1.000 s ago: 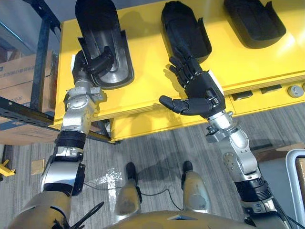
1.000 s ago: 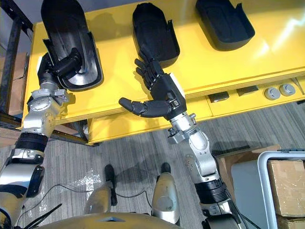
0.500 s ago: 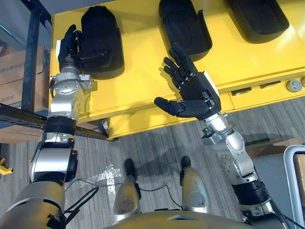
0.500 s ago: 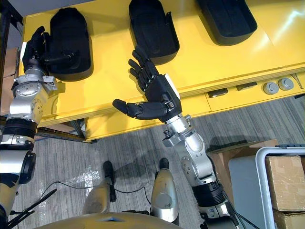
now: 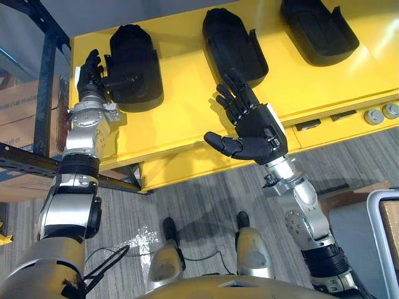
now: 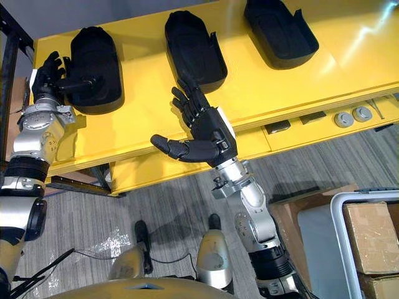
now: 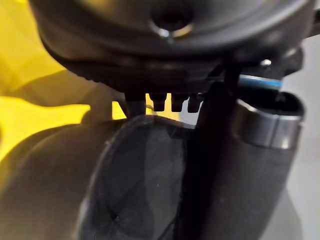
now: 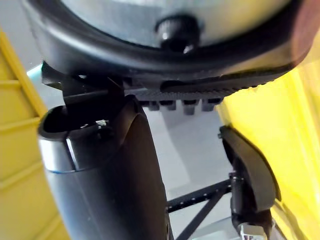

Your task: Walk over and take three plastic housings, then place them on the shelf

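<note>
The right hand (image 5: 255, 128) is spread wide over the front edge of the yellow table (image 5: 181, 118) and holds nothing. The left hand (image 5: 90, 70) is near the table's left edge. Its fingers are straight beside the left housing (image 5: 136, 75), and its thumb lies across it. The middle housing (image 5: 230, 47) and the right housing (image 5: 318, 28) lie near the back edge.

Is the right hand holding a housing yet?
No: the right hand is open, its fingers spread with nothing in them, and the middle housing beside it lies on the yellow table.
</note>
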Controlling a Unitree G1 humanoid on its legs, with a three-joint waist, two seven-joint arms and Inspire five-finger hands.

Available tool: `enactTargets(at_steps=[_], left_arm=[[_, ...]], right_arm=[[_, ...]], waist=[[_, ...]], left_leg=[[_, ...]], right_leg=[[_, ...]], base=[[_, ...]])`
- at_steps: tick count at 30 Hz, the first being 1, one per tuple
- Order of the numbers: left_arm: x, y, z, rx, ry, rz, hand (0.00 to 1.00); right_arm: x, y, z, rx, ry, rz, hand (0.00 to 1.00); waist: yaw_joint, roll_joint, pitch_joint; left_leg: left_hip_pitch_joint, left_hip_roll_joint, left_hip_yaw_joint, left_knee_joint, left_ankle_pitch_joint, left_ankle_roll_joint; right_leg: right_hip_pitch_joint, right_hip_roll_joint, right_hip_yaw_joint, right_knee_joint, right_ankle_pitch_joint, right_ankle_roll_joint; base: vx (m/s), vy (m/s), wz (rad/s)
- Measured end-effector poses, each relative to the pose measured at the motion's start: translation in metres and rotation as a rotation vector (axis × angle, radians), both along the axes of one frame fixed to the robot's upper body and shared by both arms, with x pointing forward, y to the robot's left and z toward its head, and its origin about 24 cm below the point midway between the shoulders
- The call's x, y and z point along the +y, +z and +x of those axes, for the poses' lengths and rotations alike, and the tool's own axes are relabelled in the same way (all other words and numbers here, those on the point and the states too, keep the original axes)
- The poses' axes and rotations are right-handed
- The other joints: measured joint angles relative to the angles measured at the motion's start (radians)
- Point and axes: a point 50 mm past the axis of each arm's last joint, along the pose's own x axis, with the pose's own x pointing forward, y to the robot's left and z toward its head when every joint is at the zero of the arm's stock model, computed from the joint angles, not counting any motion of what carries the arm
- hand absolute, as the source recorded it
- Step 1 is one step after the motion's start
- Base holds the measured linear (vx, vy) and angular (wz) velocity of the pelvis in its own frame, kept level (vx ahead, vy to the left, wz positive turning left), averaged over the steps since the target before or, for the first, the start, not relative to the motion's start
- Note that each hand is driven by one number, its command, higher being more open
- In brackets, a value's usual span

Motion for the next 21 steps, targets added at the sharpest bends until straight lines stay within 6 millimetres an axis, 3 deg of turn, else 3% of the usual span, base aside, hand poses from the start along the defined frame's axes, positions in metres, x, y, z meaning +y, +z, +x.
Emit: enactTargets(at_steps=[5,11,17,21], left_arm=[[-0.004,-0.003,-0.005,-0.027,0.001,0.000,1.00],[-0.014,0.032,-0.025,-0.273,-0.016,0.022,1.00],[-0.026,0.048,-0.080,-0.596,-0.038,-0.030,1.00],[-0.039,0.016,-0.129,-0.652,-0.007,-0.090,1.00]], right_arm=[[0.000,0.005,-0.001,-0.044,-0.032,0.039,1.00],[-0.018,0.007,0.003,-0.069,-0.246,0.006,1.00],[-0.069,0.007,-0.002,-0.090,-0.539,-0.023,1.00],[-0.096,0.001,-0.014,-0.064,-0.676,-0.015,1.00]], waist=[[0.002,-0.015,-0.039],[0.013,-0.011,-0.079],[0.014,0.023,-0.171],[0.017,0.052,-0.206]], left_leg=[[0.025,-0.001,0.012,-0.014,0.000,0.000],[0.060,-0.001,0.024,-0.033,0.000,0.000],[0.071,-0.003,0.017,-0.039,-0.001,0.000],[0.083,0.000,0.010,-0.041,-0.002,-0.001]], right_leg=[[0.040,0.002,-0.001,-0.051,0.019,0.006],[0.073,0.003,-0.005,-0.070,0.025,0.005],[0.103,0.003,-0.019,-0.098,0.029,0.006],[0.132,0.005,-0.033,-0.119,0.030,0.005]], base=[[0.03,0.008,-0.01],[0.01,0.005,-0.01],[0.00,-0.004,0.04],[-0.02,-0.010,0.07]])
